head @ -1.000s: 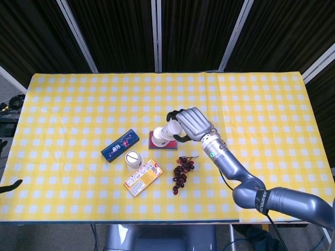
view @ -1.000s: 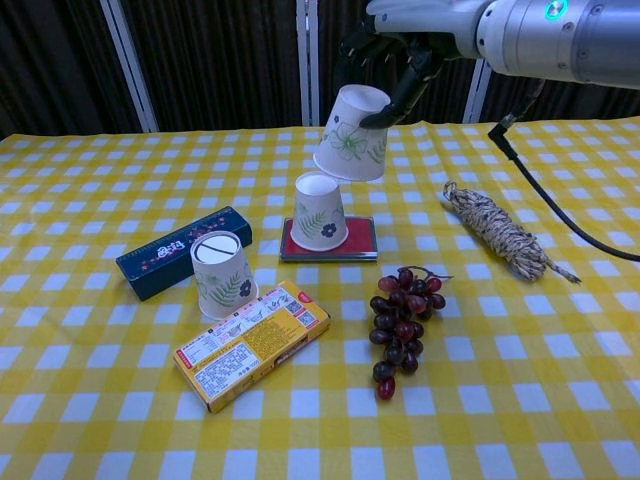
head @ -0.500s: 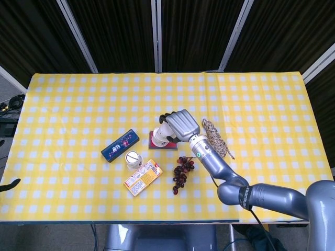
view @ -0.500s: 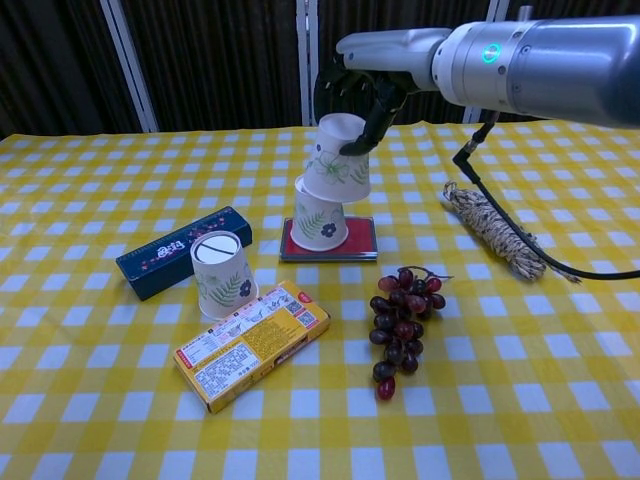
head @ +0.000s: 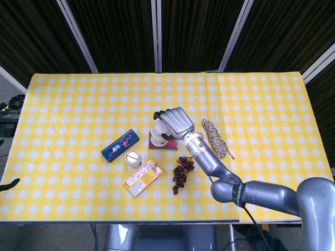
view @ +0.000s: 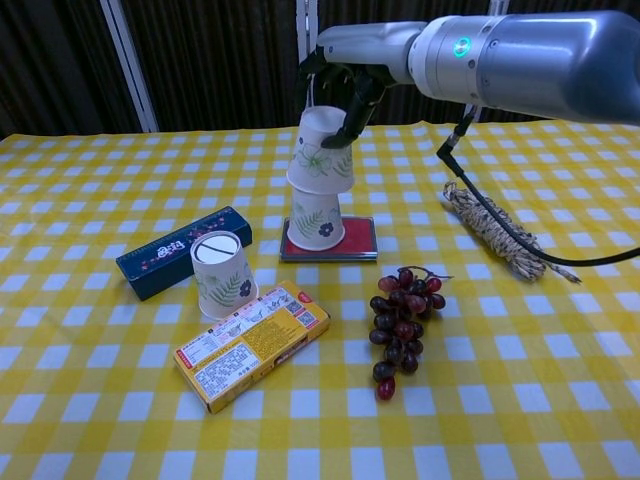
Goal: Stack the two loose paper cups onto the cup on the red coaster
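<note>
The cup on the red coaster [view: 319, 221] now has your carried cup [view: 322, 150] lowered onto its top, where a moment ago it hung tilted above. Your right hand [view: 340, 88] still grips it. The second loose cup [view: 223, 275] waits near-left on the tabletop [view: 560, 380].

A table [view: 560, 400] draped in yellow-and-white check held a scatter of small goods.

A red coaster [view: 360, 240] lay at its centre, a grape bunch [view: 402, 325] at 5 o'clock from it and a coil of rope [view: 497, 232] at 3 o'clock. A dark blue box [view: 165, 258] sat at 9 o'clock, an upturned paper cup [view: 223, 275] just off its near side, and a yellow carton [view: 251, 343] rested at 7 o'clock.
</note>
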